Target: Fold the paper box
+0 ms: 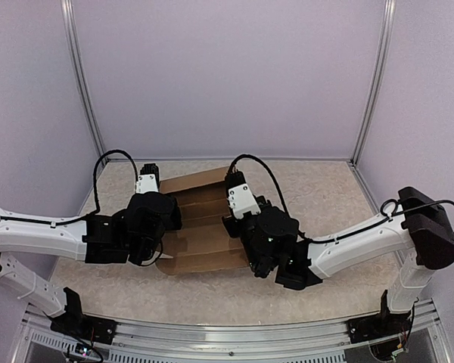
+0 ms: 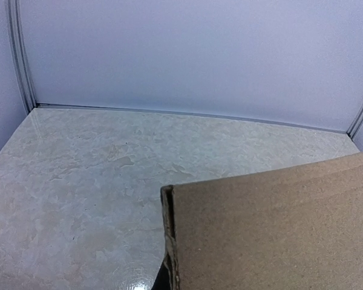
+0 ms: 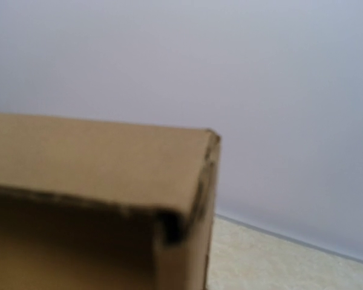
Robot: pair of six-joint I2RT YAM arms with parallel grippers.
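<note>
- One plain brown cardboard paper box (image 1: 204,227) is raised above the middle of the table between the two arms. It is partly folded, with creased panels running left to right and a rounded tab at its near left corner.
- From the left wrist camera, one panel of the box (image 2: 272,229) rises at a slant in the near right, its raw corrugated left edge in view.
- From the right wrist camera, which is blurred, a folded corner of the box (image 3: 97,163) fills the left and lower part of the view. One panel is bent down over another there.
- At the far left corner of the box is the left gripper (image 1: 153,181), with its jaws closed. The cardboard is right at it, but I cannot tell whether it pinches the cardboard.
- Over the right part of the box is the right gripper (image 1: 236,189). Its fingers are hidden in every view, but it is nearly closed and starting to open; I cannot tell whether it is holding the cardboard.
- Under the box lies the pale marbled table top (image 1: 325,189), glossy where the left wrist camera shows it (image 2: 78,181).
- Around the table on the left, far and right sides stand plain lilac walls (image 1: 227,76).
- Along the near edge runs a metal rail (image 1: 227,336), which carries both arm bases.
</note>
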